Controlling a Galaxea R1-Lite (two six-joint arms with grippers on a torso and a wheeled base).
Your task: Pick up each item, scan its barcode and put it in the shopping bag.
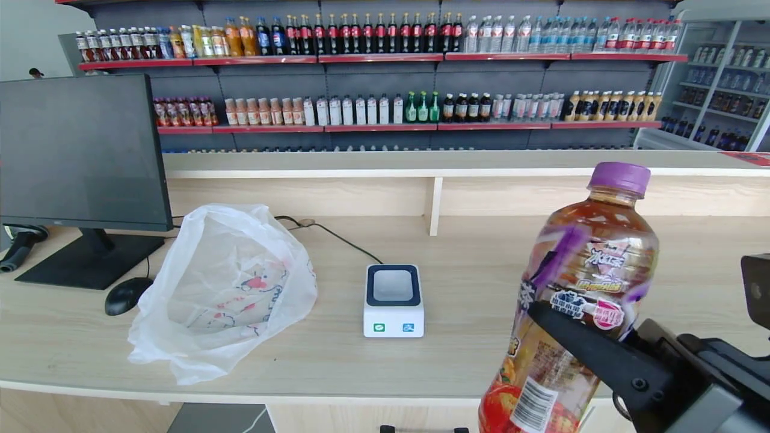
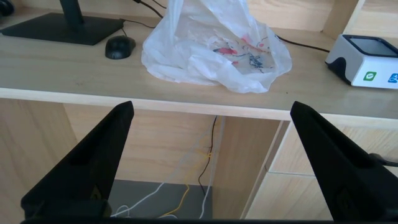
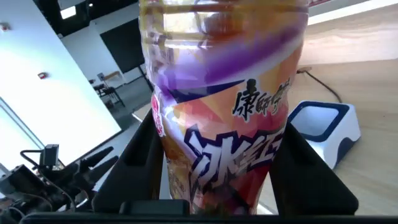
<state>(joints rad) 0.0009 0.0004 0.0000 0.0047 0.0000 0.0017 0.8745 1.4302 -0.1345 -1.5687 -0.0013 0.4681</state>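
Wooden counter (image 1: pixel 457 258), left to right: monitor (image 1: pixel 81 150), bag (image 1: pixel 228 288) lying open, scanner (image 1: pixel 393 299), bottle (image 1: pixel 577 288). Left gripper (image 2: pixel 211 109) hangs wide and empty below the counter's front edge, facing the bag. Right gripper (image 3: pixel 221 155) clamps the bottle mid-body, lifted and slightly tilted, right of the scanner. Barcode (image 1: pixel 532 404) sits near the base. Likely step: scanning. Carry the bottle over the scanner window, turning the barcode down towards the glass.

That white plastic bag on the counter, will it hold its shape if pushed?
Probably not: the shopping bag looks thin and crumpled, slumped on the counter, so it likely flops. Its translucent film suggests it is light and may slide.
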